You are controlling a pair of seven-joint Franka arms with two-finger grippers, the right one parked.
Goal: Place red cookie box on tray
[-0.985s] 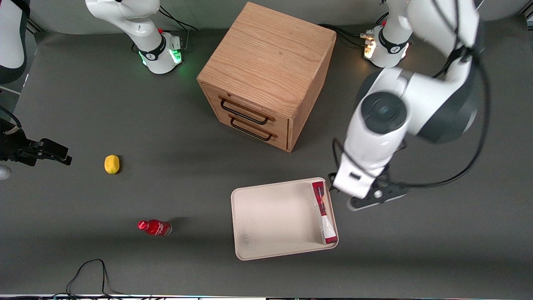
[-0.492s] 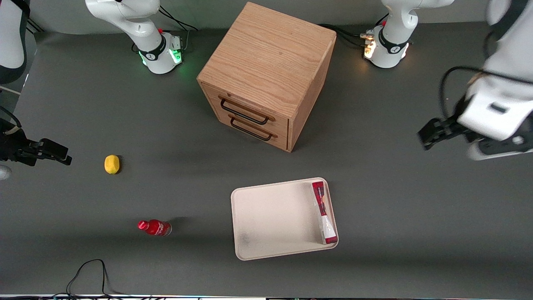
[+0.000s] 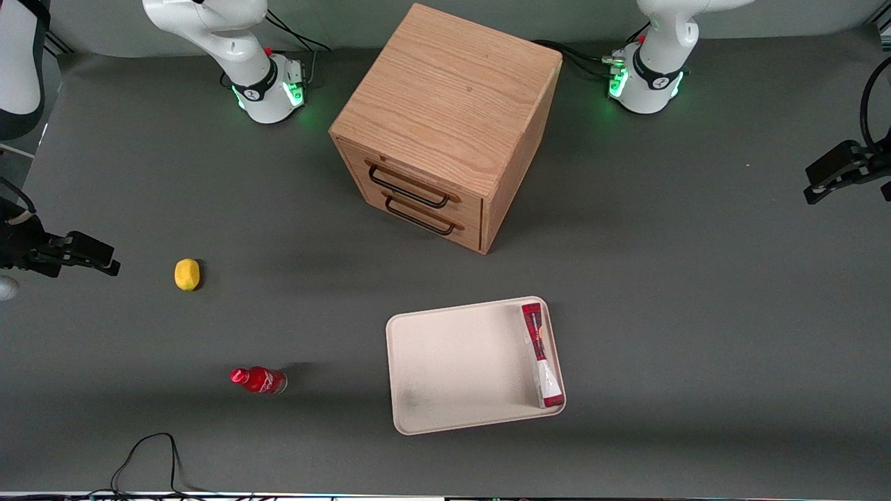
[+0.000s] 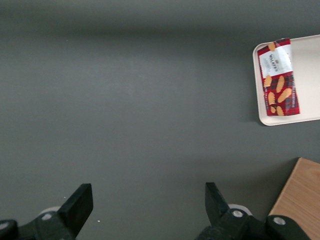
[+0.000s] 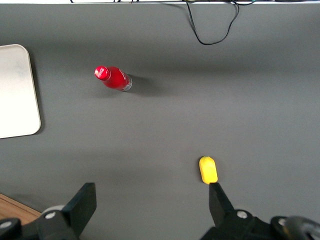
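The red cookie box [image 3: 541, 353] lies flat in the pale tray [image 3: 452, 362], along the tray's rim toward the working arm's end. The wrist view shows the box's [image 4: 278, 77] red plaid face with cookie pictures, inside the tray's [image 4: 310, 75] corner. My gripper [image 3: 811, 184] hangs over bare table toward the working arm's end, well apart from the tray and farther from the front camera. Its fingers [image 4: 80, 202] stand wide open with nothing between them; only grey table shows in the gap of the gripper [image 4: 147, 197].
A wooden two-drawer cabinet [image 3: 445, 125] stands mid-table, farther from the front camera than the tray. A yellow lemon [image 3: 186, 273] and a small red bottle [image 3: 258, 380] lie toward the parked arm's end. A black cable [image 3: 146, 459] loops near the front edge.
My gripper has drawn away from the tray's edge, sideways toward the working arm's end and farther from the front camera. The cookie box stays still on the tray.
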